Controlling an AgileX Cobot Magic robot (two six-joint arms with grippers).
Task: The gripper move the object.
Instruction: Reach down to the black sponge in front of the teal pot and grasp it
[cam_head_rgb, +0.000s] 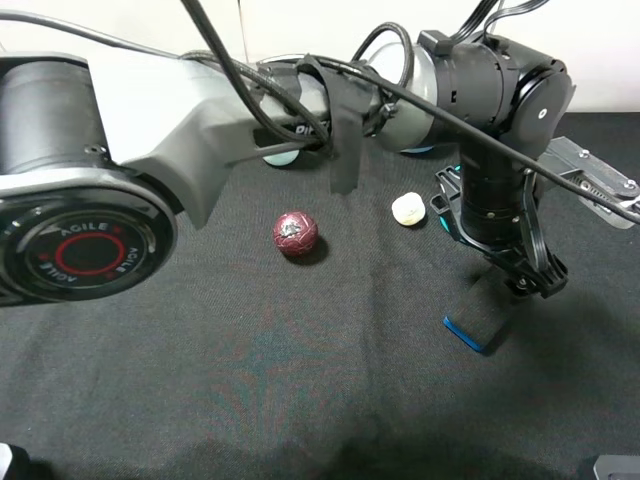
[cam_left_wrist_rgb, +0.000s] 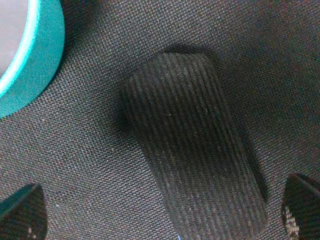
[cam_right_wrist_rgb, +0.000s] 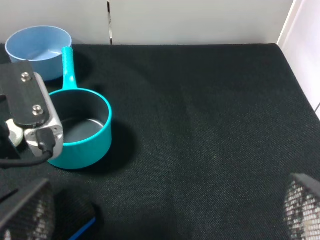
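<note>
On either side of the flat rectangular sponge block (cam_left_wrist_rgb: 195, 150), ribbed black scouring top over a blue base, the left gripper's (cam_left_wrist_rgb: 162, 210) black fingers (cam_left_wrist_rgb: 22, 215) stand spread, touching neither edge. The block lies flat on the black cloth table (cam_head_rgb: 250, 380). Near the block sits a teal saucepan (cam_right_wrist_rgb: 82, 135), with a pale blue bowl (cam_right_wrist_rgb: 37, 47) beyond it. A small cream lump (cam_head_rgb: 407, 209) lies near the block, and a dark red ball (cam_head_rgb: 296, 232) lies farther off. The right gripper's (cam_right_wrist_rgb: 165, 207) fingers are spread wide, one of them close to the block.
</note>
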